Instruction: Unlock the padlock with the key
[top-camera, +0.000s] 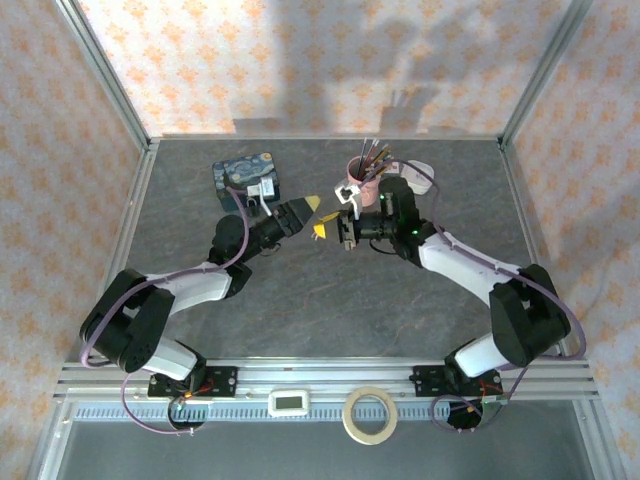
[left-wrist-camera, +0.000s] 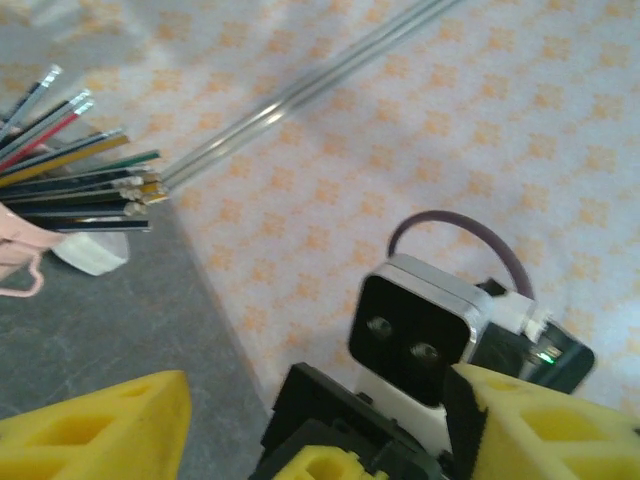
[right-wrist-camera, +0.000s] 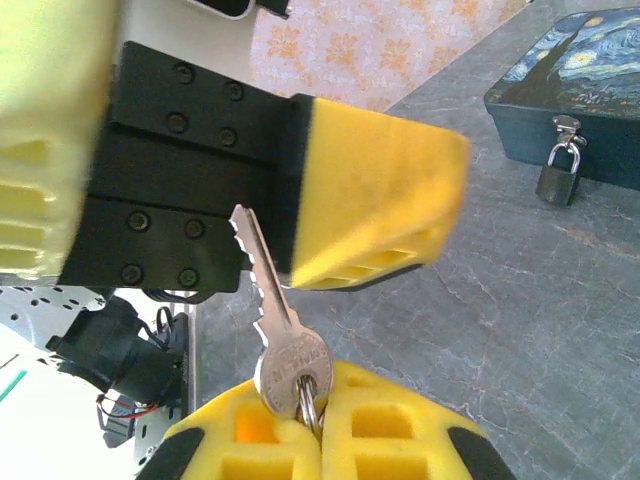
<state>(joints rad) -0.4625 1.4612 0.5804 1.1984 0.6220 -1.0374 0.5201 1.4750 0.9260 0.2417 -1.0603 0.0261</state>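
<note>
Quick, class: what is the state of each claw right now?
Left claw: open.
Right claw: closed, holding the key by its head.

Right gripper (right-wrist-camera: 320, 445) fingers were clamped on the key (right-wrist-camera: 285, 335) head, blade pointing up, tip against the left gripper (right-wrist-camera: 215, 150) by its yellow finger (right-wrist-camera: 385, 185). Padlock (right-wrist-camera: 560, 175) hung on the blue tin (right-wrist-camera: 575, 85) hasp, well apart, over grey worktop (right-wrist-camera: 480, 320).

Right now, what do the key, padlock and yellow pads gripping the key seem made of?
Key: metal, silvery with a dull shine and stamped lettering. Padlock: apparently metal, dull grey body, brighter shackle. Pads: matte yellow, with moulded hollows; plastic or foam, hard to say.
</note>
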